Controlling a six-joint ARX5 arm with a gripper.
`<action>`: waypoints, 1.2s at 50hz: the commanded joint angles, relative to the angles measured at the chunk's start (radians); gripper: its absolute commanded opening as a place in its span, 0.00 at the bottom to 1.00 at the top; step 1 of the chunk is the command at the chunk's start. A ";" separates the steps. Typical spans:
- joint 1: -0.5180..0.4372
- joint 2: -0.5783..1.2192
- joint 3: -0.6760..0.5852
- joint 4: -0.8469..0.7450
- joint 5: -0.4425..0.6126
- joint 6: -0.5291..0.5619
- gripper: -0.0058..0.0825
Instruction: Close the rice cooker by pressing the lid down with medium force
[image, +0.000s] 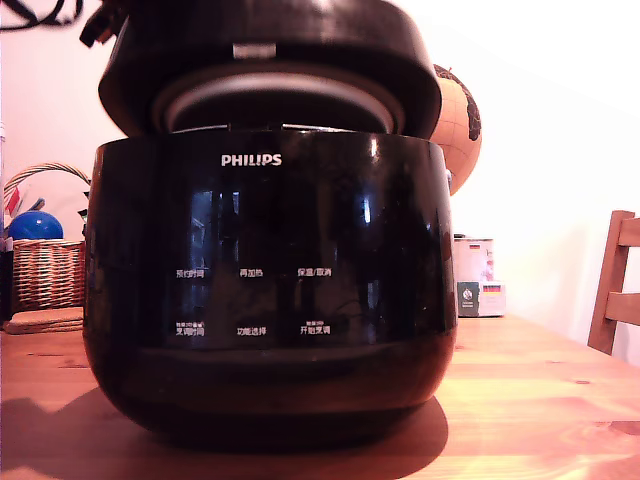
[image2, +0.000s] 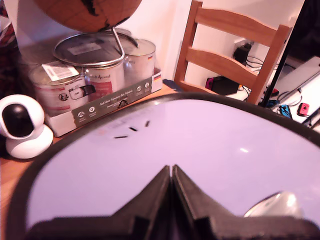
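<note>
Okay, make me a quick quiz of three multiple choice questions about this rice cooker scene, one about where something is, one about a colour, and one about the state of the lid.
1. In the exterior view, where is the wicker basket?
A. left of the rice cooker
B. right of it
C. on top of it

2. What colour is the PHILIPS logo?
A. red
B. white
C. blue

3. How is the lid?
A. fully shut
B. removed, on the table
C. partly down, gap showing

Answers:
1 A, it stands by the exterior view's left edge.
2 B, white letters on black.
3 C, the silver inner plate shows above the pot, with the gripper closed on the lid's top.
</note>
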 joint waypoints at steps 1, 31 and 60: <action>-0.029 0.009 -0.073 0.039 -0.017 0.005 0.04; -0.132 0.000 -0.292 0.265 -0.194 0.032 0.04; -0.146 0.159 -0.333 0.349 -0.228 0.043 0.04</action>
